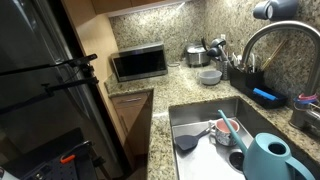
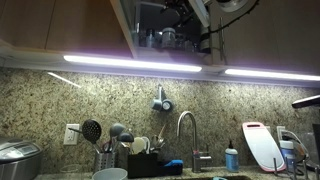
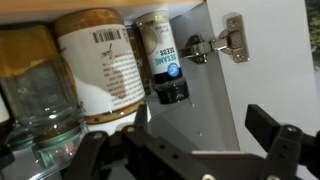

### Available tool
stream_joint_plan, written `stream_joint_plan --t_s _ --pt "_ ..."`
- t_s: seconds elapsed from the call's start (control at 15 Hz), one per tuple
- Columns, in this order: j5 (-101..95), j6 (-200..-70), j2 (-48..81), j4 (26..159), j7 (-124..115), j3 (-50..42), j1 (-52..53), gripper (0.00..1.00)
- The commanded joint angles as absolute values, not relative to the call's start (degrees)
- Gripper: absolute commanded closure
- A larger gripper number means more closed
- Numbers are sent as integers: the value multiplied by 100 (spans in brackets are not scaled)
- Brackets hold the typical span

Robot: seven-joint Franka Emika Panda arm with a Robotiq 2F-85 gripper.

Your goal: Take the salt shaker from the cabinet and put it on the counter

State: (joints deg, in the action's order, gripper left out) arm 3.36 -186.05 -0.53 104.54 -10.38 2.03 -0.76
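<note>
Hand (image 3: 180, 138) is up inside the open wall cabinet (image 2: 150, 22), fingers (image 3: 268, 135) wide apart, nothing between them.

Wrist view only:
- small bottle with blue label and dark cap (image 3: 165, 60) straight ahead of the hand
- big labelled jar (image 3: 100, 60) just beside that bottle, ahead and frame-left
- clear glass jar (image 3: 40, 125) nearest the hand, frame-left
- door hinge (image 3: 225, 42) ahead, frame-right

Can't tell which of these is the salt shaker. All sit in the cabinet ahead of the hand, none touching the fingers.

In an exterior view the arm (image 2: 200, 12) reaches in above the light strip (image 2: 140, 62), with the faucet (image 2: 185, 125) well below the hand; finger gap unreadable there.

In an exterior view the bench (image 1: 165, 88), far below the hand, carries a microwave (image 1: 138, 63); a teal watering can (image 1: 265, 155) stands in the sink (image 1: 200, 110).
</note>
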Motion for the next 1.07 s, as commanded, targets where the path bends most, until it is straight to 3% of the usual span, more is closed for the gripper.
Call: stream_joint_plan --t_s 0.0,0.47,1.0 --pt "122 -18909 590 9862 -1151 99 -114 0" --pt "189 -19008 1117 9451 -1046 -583 484 0" --pt "163 -19760 703 10263 -942 -617 747 0"
